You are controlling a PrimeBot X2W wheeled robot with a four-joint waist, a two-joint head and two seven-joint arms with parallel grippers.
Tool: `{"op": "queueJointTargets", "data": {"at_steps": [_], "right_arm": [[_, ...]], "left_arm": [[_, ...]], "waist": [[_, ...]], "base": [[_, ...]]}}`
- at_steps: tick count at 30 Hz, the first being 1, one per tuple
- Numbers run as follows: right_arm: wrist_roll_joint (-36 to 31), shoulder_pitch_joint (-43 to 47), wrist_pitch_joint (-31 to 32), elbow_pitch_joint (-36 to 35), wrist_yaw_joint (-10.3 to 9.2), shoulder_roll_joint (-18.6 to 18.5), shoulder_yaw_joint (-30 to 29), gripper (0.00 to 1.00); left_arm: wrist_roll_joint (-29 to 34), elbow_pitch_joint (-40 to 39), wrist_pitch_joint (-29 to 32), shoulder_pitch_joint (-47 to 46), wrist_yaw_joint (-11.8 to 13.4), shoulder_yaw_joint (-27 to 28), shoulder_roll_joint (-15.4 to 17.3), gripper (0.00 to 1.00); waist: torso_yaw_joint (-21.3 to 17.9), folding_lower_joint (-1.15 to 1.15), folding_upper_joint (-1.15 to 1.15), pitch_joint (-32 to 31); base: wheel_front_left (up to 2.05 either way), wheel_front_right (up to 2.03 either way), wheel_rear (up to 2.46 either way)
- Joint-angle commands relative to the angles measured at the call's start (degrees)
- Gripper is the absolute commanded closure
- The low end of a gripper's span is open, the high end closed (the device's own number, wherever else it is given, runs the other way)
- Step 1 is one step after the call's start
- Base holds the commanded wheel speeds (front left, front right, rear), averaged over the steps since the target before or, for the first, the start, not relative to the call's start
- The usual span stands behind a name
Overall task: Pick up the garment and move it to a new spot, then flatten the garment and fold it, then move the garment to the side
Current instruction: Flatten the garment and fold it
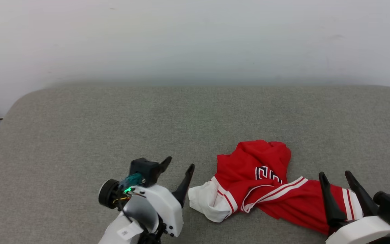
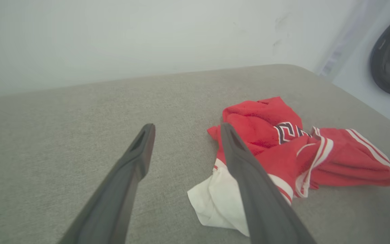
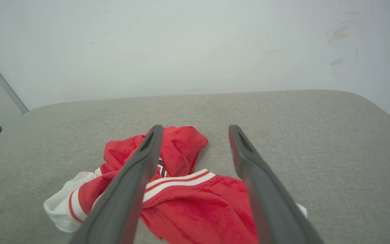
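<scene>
- Here's the red jersey T-shirt [image 1: 249, 166], lying crumpled in a heap on the grey fabric-covered worktop [image 1: 113, 118], nowhere near flat.
- A patch of black, white-edged print [image 1: 266, 173] shows on top of the heap, too bunched up to read in full.
- A white sleeve [image 1: 203, 200] spills out at the jersey's left end, flat on the worktop.
- Red-and-white striped trim [image 1: 283, 188] runs slantwise across the jersey's middle.
- The left hand [image 1: 180, 162] sits just left of the jersey, beside that white sleeve. Its two dark fingers are spread wide and it's grasping nothing.
- From the left wrist, the left hand [image 2: 187, 125] has bare worktop between its fingers, and one finger crosses in front of the jersey [image 2: 259, 115].
- The right hand [image 1: 334, 173] is over the jersey's right end, released, with its fingers well apart.
- From the right wrist, the right hand [image 3: 195, 127] frames the jersey [image 3: 181, 142] between its fingers. It looks clear of the cloth, though this angle can't rule out a light touch.
- A pale wall [image 1: 195, 40] rises beyond the jersey, at the far edge of the worktop.
</scene>
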Motion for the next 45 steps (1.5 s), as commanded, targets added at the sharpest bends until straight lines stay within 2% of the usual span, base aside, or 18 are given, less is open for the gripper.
{"op": "queueJointTargets", "data": {"at_steps": [1,9,18,19,20,21,22,23,24,30,33,38,45], "right_arm": [[0.33,0.45,0.27,-0.55,-0.02,0.08,0.14,0.0],[1.39,-2.0,1.19,-1.45,-0.02,0.07,0.77,0.0],[2.9,-3.68,0.33,-0.29,-0.02,0.08,0.77,0.0],[3.02,-3.71,0.28,-0.16,-0.02,0.08,0.84,0.0],[3.16,-3.82,0.19,-0.05,-0.02,0.08,0.84,0.0],[3.35,-4.04,0.24,0.15,-0.02,0.08,0.91,0.0],[3.34,-4.28,0.14,0.19,-0.02,0.08,0.92,0.0],[3.34,-4.28,0.14,0.19,-0.02,0.08,0.92,0.0],[3.47,-4.48,0.02,0.18,-0.02,0.08,0.86,0.0],[3.65,-4.46,0.15,0.57,-0.02,0.09,-0.36,0.0],[3.54,-3.82,0.16,0.49,-0.02,0.09,-1.1,0.0],[3.47,-2.44,0.64,0.04,-0.02,0.09,-2.82,0.0],[3.33,-1.17,1.36,-0.77,-0.02,0.09,-4.81,0.0]], "left_arm": [[-1.14,0.41,2.41,-1.41,-0.06,-1.69,0.66,0.0],[-9.44,3.77,20.56,-8.72,-0.13,-13.58,5.88,0.0],[-15.1,6.41,34.05,-13.84,-0.14,-25.98,12.17,0.0],[-15.61,6.71,34.89,-14.11,-0.14,-27.21,12.88,0.07],[-16.49,7.02,35.71,-14.33,-0.14,-28.52,13.44,0.53],[-16.78,7.2,35.91,-14.75,-0.14,-29.56,13.99,0.71],[-17.14,7.24,35.56,-15.41,-0.14,-30.49,14.5,0.81],[-17.14,7.24,35.56,-15.41,-0.14,-30.49,14.5,0.81],[-17.91,7.49,35.66,-15.76,-0.14,-31.4,14.78,1.0],[-18.4,7.84,33.33,-18.82,-0.15,-35.68,16.46,1.0],[-18.35,7.04,29.2,-19.61,0.63,-33.7,17.23,1.0],[-18.26,3.62,22.79,-18.24,5.39,-28.98,20.01,1.0],[-21.68,-0.94,19.06,-11.67,12.95,-21.94,25.52,1.0]], "waist": [[-0.89,0.0,0.0,0.84],[-3.77,0.0,0.0,5.14],[-5.09,0.0,0.0,8.44],[-5.22,0.0,0.0,8.62],[-5.36,0.0,0.0,8.87],[-5.46,0.0,0.0,8.98],[-5.54,0.0,0.0,9.09],[-5.54,0.0,0.0,9.09],[-5.58,0.0,0.0,9.23],[-5.15,0.0,0.0,8.89],[-4.46,0.0,0.0,7.69],[-2.49,0.0,0.0,5.32],[-0.01,0.0,0.0,3.44]], "base": [[0.0,0.0,0.0],[0.0,0.0,0.0],[0.0,0.0,0.0],[0.0,0.0,0.0],[0.0,0.0,0.0],[0.0,0.0,0.0],[0.0,0.0,0.0],[0.0,0.0,0.0],[0.0,0.0,0.0],[0.0,0.0,0.0],[0.0,0.0,0.0],[0.0,0.0,0.0],[0.0,0.0,0.0]]}}
